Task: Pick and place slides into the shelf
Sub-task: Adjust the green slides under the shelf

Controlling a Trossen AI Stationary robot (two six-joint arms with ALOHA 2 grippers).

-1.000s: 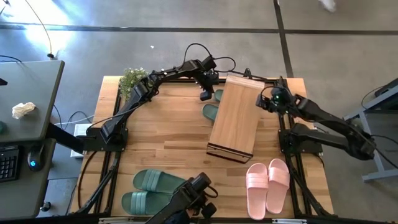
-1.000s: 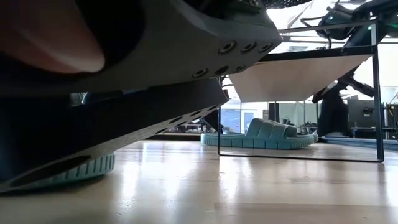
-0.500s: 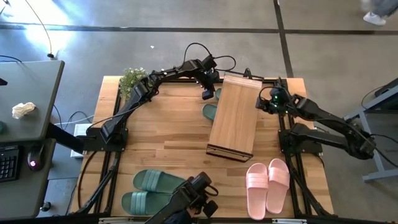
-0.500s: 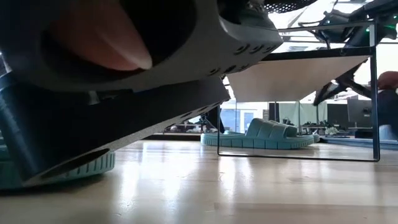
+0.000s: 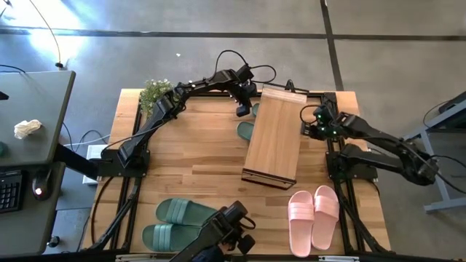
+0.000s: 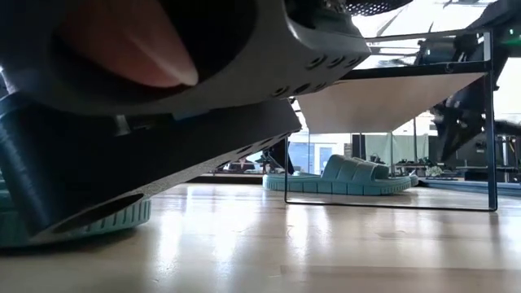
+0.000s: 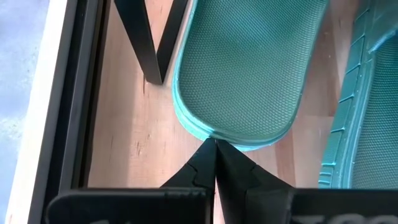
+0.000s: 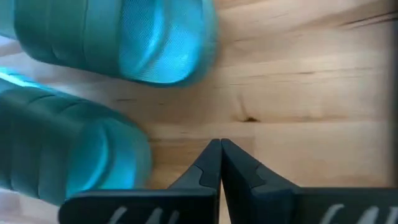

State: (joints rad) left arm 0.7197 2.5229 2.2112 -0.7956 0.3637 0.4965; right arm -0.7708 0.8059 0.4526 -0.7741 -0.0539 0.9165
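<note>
While tilted, the shelf (image 5: pixel 273 136) runs near-to-far across the table (image 5: pixel 196 167).

Small plant (image 5: pixel 154 92) at table's far-left corner — grey desk (image 5: pixel 29 116) beside.

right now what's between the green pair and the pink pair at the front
A black robot arm and bare tabletop separate the green pair from the pink pair, seen in the high view.

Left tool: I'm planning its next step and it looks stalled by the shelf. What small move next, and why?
Probably open the left tool. It is shut and empty, its tips meeting right at the rim of the green slide beside the shelf, so it cannot take the rim until it opens.
</note>
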